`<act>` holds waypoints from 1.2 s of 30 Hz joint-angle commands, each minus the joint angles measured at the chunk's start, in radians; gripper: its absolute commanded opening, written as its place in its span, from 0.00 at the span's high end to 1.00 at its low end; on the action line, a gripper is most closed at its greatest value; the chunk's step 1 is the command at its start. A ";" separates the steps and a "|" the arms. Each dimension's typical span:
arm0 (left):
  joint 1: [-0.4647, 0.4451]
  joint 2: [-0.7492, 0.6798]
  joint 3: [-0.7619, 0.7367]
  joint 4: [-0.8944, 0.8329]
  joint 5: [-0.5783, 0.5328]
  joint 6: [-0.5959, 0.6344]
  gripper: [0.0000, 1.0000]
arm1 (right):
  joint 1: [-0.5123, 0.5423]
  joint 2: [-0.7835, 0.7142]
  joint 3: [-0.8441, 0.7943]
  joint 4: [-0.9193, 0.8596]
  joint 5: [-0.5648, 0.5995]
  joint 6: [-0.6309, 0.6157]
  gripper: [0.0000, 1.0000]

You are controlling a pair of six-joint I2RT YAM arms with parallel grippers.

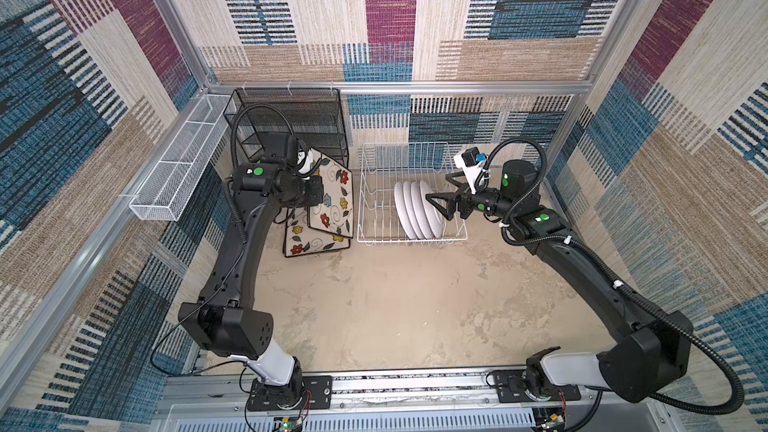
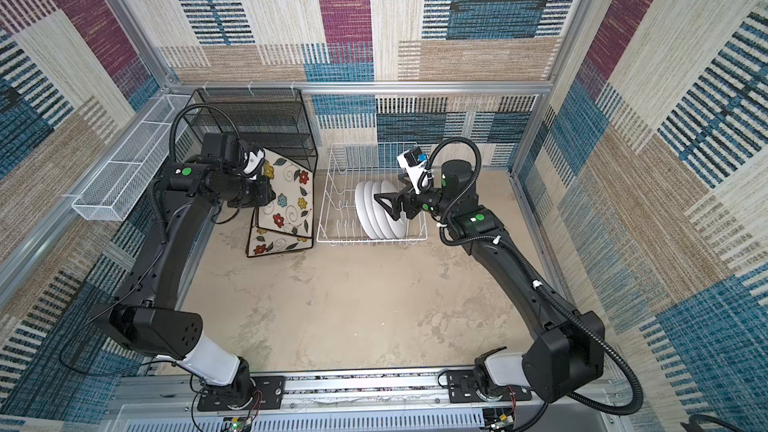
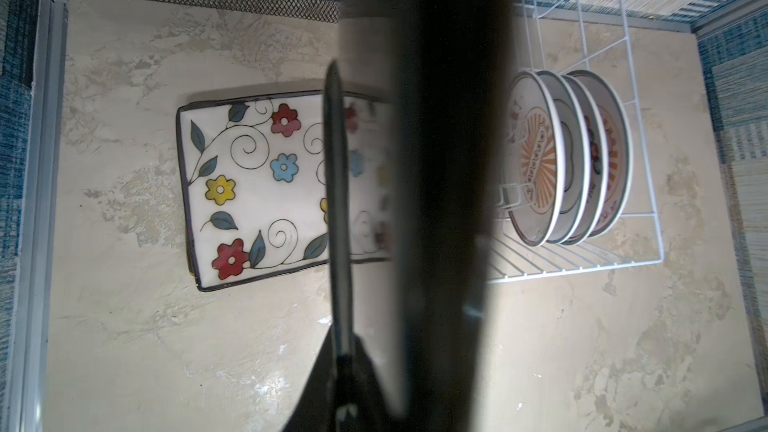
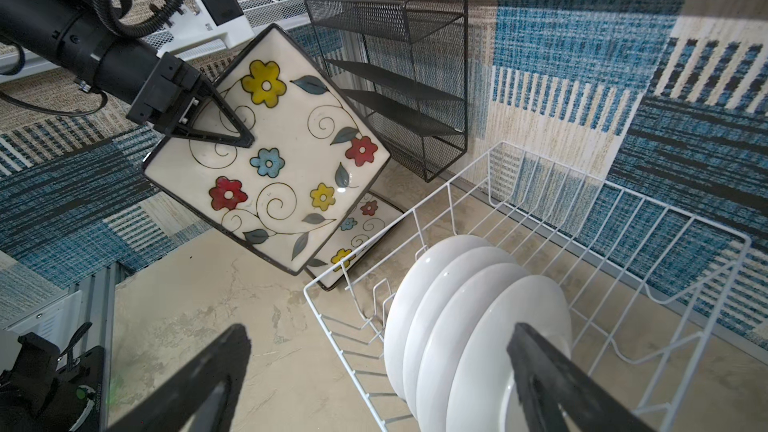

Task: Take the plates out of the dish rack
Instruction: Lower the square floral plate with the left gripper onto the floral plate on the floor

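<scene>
Your left claw (image 4: 232,128) grips glossy square flowered plate (image 4: 286,176); at three o'clock, right claw (image 4: 378,332) released by smooth round white plates (image 4: 473,309).

Four round plates (image 1: 415,211) stand upright in the white dish rack (image 1: 374,209), flowered square plates (image 1: 334,201) just beside.

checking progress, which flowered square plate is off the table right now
The held plate: it is clamped in the left gripper and hangs tilted in the air. The flat plate below it lies face up on the table.
</scene>
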 commanded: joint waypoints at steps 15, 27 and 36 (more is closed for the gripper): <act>0.152 0.107 -0.059 0.152 0.171 0.058 1.00 | 0.006 0.035 0.011 0.008 -0.001 0.017 0.01; 0.244 0.228 -0.076 0.162 0.342 0.065 1.00 | 0.010 0.043 0.021 -0.009 0.007 0.035 0.01; 0.293 0.284 -0.097 0.170 0.429 0.094 1.00 | 0.017 0.059 0.043 -0.009 0.001 0.044 0.01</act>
